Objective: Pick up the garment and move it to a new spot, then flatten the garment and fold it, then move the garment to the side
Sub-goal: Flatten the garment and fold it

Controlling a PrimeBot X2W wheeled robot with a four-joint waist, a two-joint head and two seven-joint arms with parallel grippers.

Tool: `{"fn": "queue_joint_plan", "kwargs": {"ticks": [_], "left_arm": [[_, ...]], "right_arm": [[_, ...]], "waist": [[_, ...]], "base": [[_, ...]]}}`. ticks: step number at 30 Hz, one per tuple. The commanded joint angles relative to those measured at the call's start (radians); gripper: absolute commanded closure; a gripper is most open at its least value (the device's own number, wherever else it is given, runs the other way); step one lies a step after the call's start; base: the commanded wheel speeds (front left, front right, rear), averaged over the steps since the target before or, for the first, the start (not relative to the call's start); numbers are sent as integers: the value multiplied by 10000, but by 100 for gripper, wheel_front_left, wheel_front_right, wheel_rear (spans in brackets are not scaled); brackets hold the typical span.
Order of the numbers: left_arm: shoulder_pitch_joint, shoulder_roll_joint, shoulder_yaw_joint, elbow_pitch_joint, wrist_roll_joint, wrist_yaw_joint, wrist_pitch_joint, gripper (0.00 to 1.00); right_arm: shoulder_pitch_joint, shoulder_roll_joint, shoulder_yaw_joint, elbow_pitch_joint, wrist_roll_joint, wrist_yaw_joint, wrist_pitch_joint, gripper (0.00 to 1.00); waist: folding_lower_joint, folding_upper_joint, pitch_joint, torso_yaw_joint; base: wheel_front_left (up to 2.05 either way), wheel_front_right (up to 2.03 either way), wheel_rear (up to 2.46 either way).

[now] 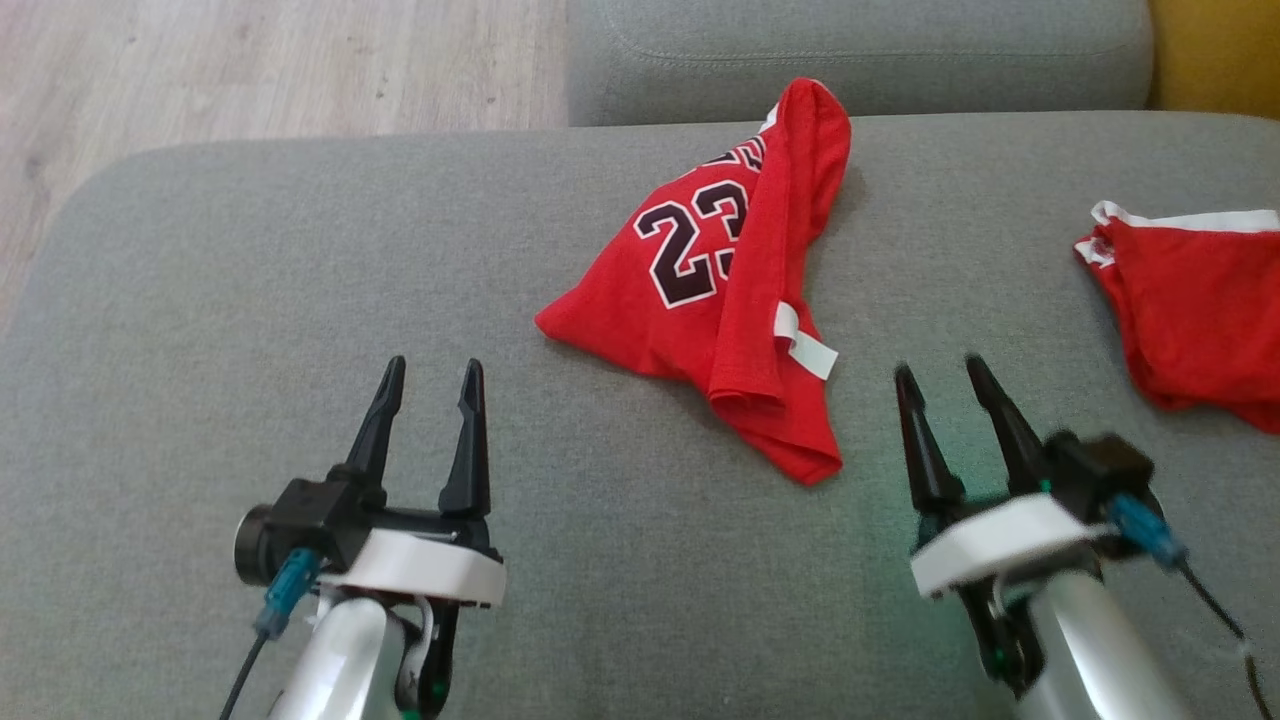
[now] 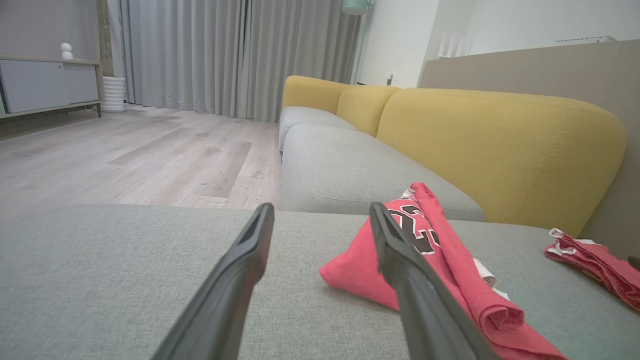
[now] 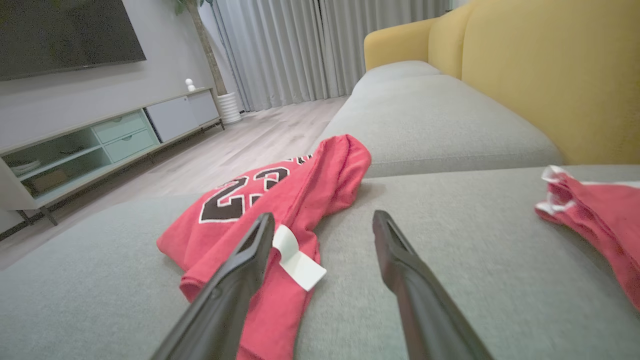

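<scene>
Status: garment (image 1: 720,290), a red number-23 jersey, lay bunched and doubled over itself on the grey seat cushion (image 1: 250,300), about mid-cushion. Not lifted, nothing touching it.

Left gripper (image 1: 435,365) was wide open and empty, hovering low over bare cushion. Right gripper (image 1: 940,367) was the same: fingers spread, nothing held.

Key geometry:
- The garment sat ahead of both arms and between them, right of the left gripper and left of the right one. Both wrist views agreed.
- Its long axis ran away from the robot. A thick folded ridge went from the near hem up toward the back of the seat, leaning slightly right at the far end.
- The flat printed panel fanned out to the left of that ridge and ended in a corner near the left gripper's tips.
- The near hem and the white tag (image 1: 805,345) were just left of the right gripper.

My read: neither arm was clearly closer. The left had the panel corner and the right had the ridge and hem, so a two-handed pick looked natural, each arm moving inward and forward.

Risk: a pinch on the ridge could take several layers and lift it as a bundle.

A second red piece (image 1: 1200,320) lay well apart at the right edge and should be left alone.
</scene>
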Motion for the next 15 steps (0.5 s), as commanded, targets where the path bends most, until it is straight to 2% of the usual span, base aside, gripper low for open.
{"fn": "queue_joint_plan", "kwargs": {"ticks": [1, 8, 15], "left_arm": [[-170, 131, 393, -280, 110, -32, -82, 0], [-238, 63, 379, -267, 148, -125, -82, 0], [-536, 24, 253, -180, 158, -195, -82, 0]], "right_arm": [[-10, 152, 27, -579, -167, -7, -118, 0], [320, 182, 49, -1418, -54, -7, 193, 0], [-298, 183, 591, -1156, 434, -7, 978, 0]], "waist": [[2, 0, -53, -58], [2, 0, 182, 107], [2, 0, 550, 505]], "base": [[0, 0, 0], [0, 0, 0], [0, 0, 0]]}}
